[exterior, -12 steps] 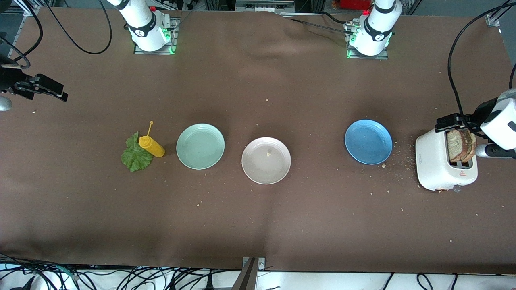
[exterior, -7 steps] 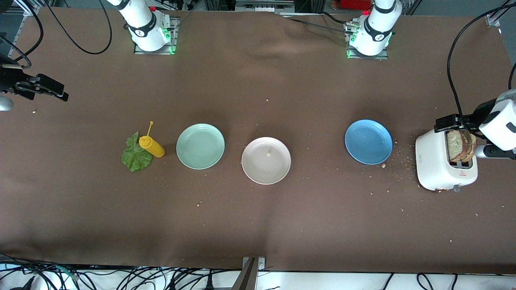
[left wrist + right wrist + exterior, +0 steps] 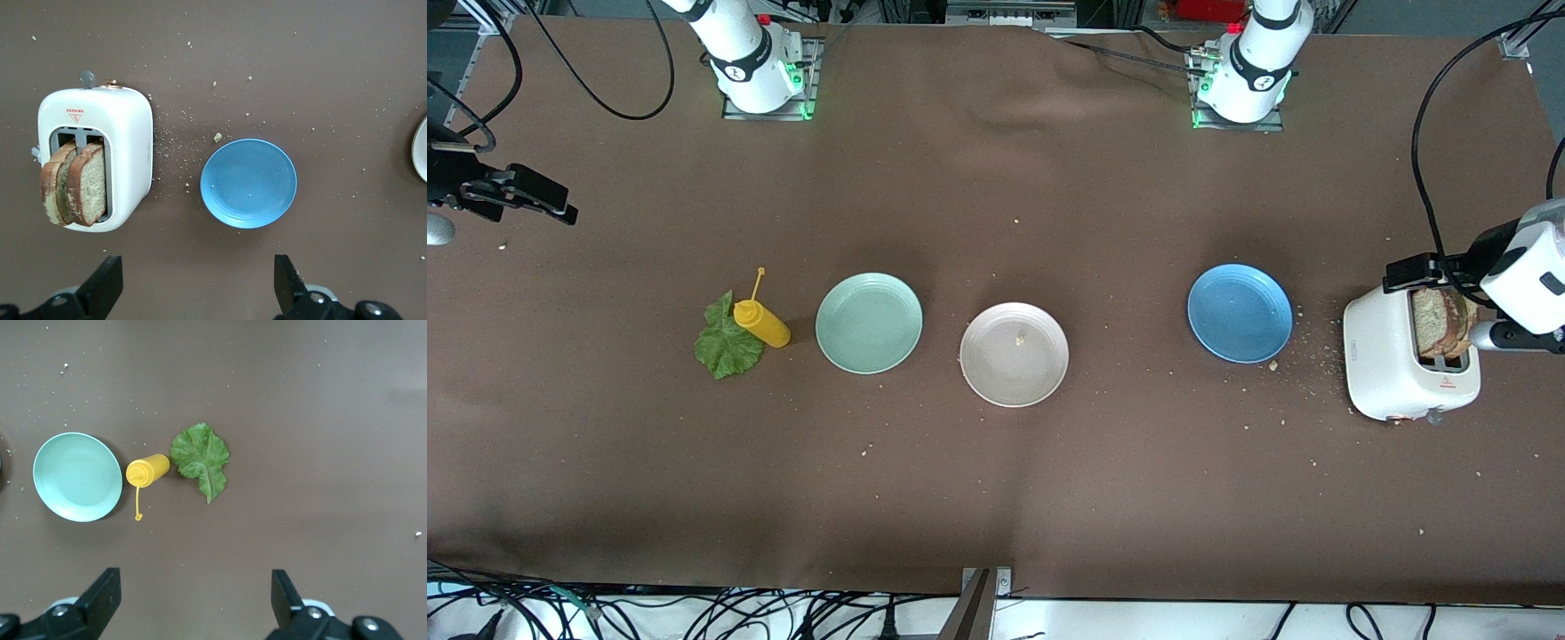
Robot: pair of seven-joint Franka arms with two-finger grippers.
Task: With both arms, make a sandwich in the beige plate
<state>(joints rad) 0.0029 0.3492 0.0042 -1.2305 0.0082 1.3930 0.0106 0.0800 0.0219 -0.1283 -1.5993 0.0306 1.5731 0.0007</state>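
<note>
Your left gripper [image 3: 193, 293] hangs wide open over the white toaster [image 3: 1392, 364], so drop it straight onto one brown bread slice [image 3: 87, 183] — pinch softly — then carry it to the bare round pinkish-beige plate [image 3: 1049, 378] mid-table, while the open right gripper [image 3: 190, 607] waits above the green lettuce leaf [image 3: 201, 457].

A red warning triangle with a small line of red print above it is seen on the white toaster [image 3: 93, 160], beside the slots; the print cannot be read.
</note>
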